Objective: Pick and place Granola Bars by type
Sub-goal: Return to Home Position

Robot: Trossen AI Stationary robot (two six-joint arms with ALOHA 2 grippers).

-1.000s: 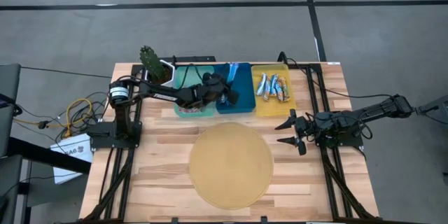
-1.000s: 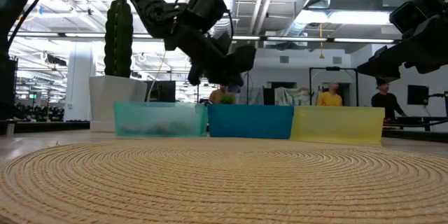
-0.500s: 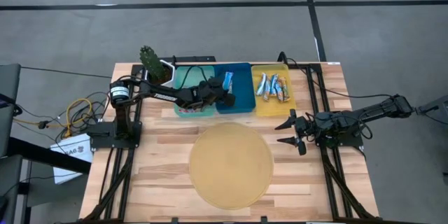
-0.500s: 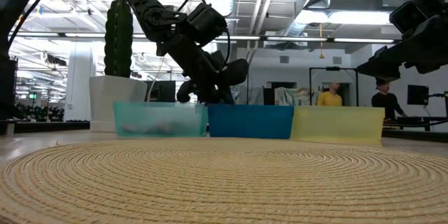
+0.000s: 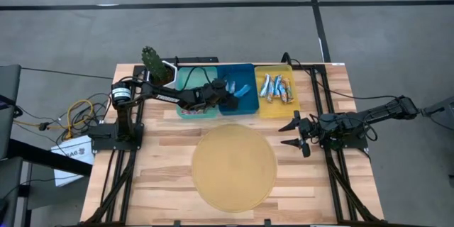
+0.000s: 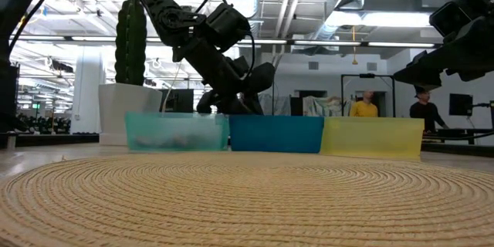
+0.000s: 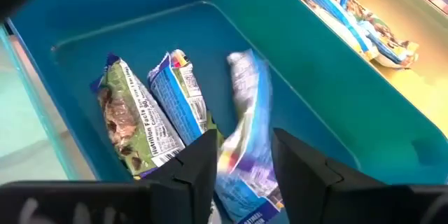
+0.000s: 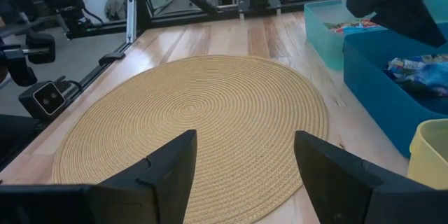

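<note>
Blue bar (image 7: 246,105), upright in the left gripper (image 7: 243,140) a second ago, now lies tipped in the blue bin (image 7: 336,105), jaws open over it. Right gripper (image 5: 295,133) waits open over the tabletop (image 5: 163,170). Sorting appears finished.

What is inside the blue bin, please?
Three wrapped granola bars show in the blue bin: one green-brown, two blue-white. The left gripper, open above them, hides part of the bin floor, so more bars may lie there.

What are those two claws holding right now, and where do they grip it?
Nothing, it seems. The right gripper is open and empty. The left gripper is open over the blue bin; the blue bar between its fingers looks loose.
</note>
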